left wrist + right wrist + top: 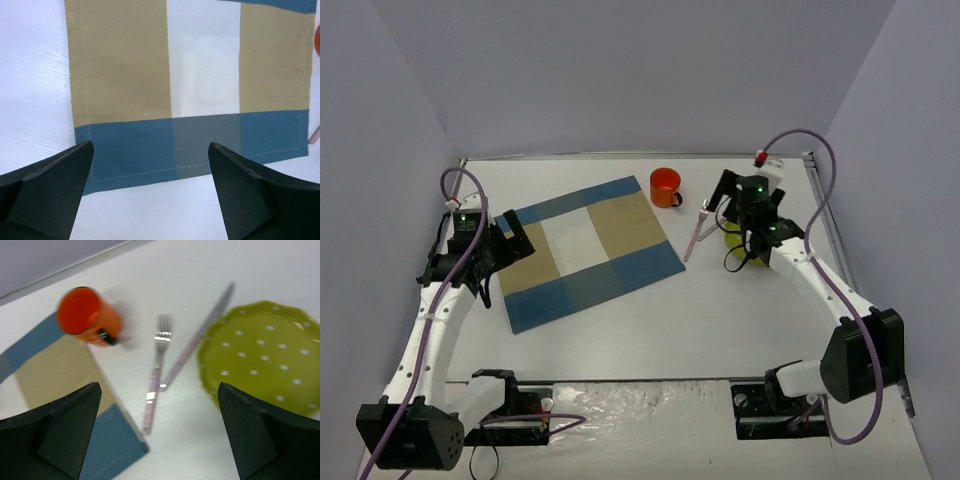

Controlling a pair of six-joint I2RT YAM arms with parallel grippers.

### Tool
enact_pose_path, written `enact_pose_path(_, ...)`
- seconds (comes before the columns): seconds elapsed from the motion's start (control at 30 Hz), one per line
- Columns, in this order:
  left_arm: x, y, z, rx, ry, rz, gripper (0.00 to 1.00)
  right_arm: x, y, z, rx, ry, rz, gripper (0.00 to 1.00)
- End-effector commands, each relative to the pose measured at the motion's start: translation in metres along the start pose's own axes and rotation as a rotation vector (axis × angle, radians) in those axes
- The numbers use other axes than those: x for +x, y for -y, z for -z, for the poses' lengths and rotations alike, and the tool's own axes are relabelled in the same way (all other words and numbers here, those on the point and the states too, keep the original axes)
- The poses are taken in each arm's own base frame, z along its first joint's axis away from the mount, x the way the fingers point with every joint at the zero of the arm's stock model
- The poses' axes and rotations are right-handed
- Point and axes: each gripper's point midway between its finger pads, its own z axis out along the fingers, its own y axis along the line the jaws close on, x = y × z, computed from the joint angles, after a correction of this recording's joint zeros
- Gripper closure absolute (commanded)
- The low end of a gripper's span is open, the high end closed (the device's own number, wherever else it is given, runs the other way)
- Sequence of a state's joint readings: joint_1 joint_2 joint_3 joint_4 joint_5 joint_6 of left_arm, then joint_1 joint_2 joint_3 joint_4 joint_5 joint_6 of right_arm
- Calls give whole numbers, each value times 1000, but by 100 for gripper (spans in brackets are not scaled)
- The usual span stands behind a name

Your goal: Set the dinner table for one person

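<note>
White table [720, 320], one place barely begun, both claws empty.

The table spreads wide under both arms, and the blue-and-tan mat [588, 250] lies flat on its left-centre, slightly askew, with nothing on it. The green spotted plate [265, 355] sits on bare table to the right of the mat. The orange mug [665, 186] stands just off the mat's far right corner. The knife [197, 347] and fork [156, 371] lie side by side between mat and plate. The left claw [150, 147] hangs at the mat's left end and the right claw [159, 387] over the cutlery, each spread wide and holding nothing. To my eye only the mat is laid; plate, cutlery and mug all need placing.
</note>
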State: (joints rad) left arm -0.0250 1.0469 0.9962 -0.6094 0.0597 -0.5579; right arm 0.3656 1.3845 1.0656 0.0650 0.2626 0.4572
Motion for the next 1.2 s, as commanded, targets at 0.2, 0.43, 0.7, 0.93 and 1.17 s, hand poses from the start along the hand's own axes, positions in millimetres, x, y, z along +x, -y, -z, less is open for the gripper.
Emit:
enact_pose_path(0.2, 20, -20, 8, -18, 15, -184, 3, 30, 187, 1, 417, -147, -230, 0)
enact_pose_path(0.43, 28, -23, 4, -12, 38, -203, 3, 78, 240, -18, 584, -285, -323, 18)
enact_pose_path(0.7, 28, -31, 0, -59, 59, -226, 3, 104, 246, -41, 587, -345, -368, 39)
enact_pose_path(0.93, 28, -32, 0, -71, 56, -225, 3, 120, 233, -44, 535, -358, -461, 43)
enact_pose_path(1.17, 27, -34, 0, -87, 59, -226, 3, 136, 225, -31, 560, -357, -560, 46)
